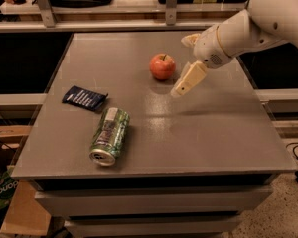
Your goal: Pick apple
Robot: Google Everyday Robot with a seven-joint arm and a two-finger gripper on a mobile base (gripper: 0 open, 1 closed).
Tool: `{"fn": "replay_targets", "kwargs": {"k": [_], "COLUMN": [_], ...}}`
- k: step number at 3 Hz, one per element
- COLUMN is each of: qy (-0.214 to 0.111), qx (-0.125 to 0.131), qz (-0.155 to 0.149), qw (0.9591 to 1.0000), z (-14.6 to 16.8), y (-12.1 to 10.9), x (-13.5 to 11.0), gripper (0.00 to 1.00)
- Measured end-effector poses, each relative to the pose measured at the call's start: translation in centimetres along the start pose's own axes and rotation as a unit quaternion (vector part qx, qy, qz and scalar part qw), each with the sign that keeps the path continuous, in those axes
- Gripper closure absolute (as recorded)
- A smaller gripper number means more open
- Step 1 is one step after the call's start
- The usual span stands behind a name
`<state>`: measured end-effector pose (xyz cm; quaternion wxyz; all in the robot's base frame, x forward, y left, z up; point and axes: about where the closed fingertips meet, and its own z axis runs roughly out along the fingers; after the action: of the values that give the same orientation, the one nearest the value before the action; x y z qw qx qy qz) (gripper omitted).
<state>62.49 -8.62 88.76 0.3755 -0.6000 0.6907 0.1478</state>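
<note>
The apple (162, 66) is small, round and red-orange with a short dark stem. It stands upright on the grey table (213, 128), in the far middle part. My gripper (181, 67) comes in from the right on a white arm, just right of the apple and a little above the table. Its two tan fingers are spread apart: one finger (188, 78) points down toward the table in front of the apple's right side, the other shows behind it. The gripper is open and holds nothing. It is close to the apple, with a small gap between them.
A green can (109, 136) lies on its side at the front left of the table. A dark blue packet (83, 98) lies flat to the left. A shelf rail runs behind the table. A cardboard box (20, 212) stands on the floor at the lower left.
</note>
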Motion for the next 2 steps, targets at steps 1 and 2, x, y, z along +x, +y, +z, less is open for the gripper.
{"fn": "replay_targets", "kwargs": {"k": [1, 2], "qy": [-0.003, -0.008], "qx": [-0.002, -0.007], "qz": [0.007, 0.014], "qw": [1.0000, 0.9998], "z": [1.14, 2.08], "y": [-0.78, -1.43], "x": [0.62, 1.02], "gripper": [0.00, 0.00]}}
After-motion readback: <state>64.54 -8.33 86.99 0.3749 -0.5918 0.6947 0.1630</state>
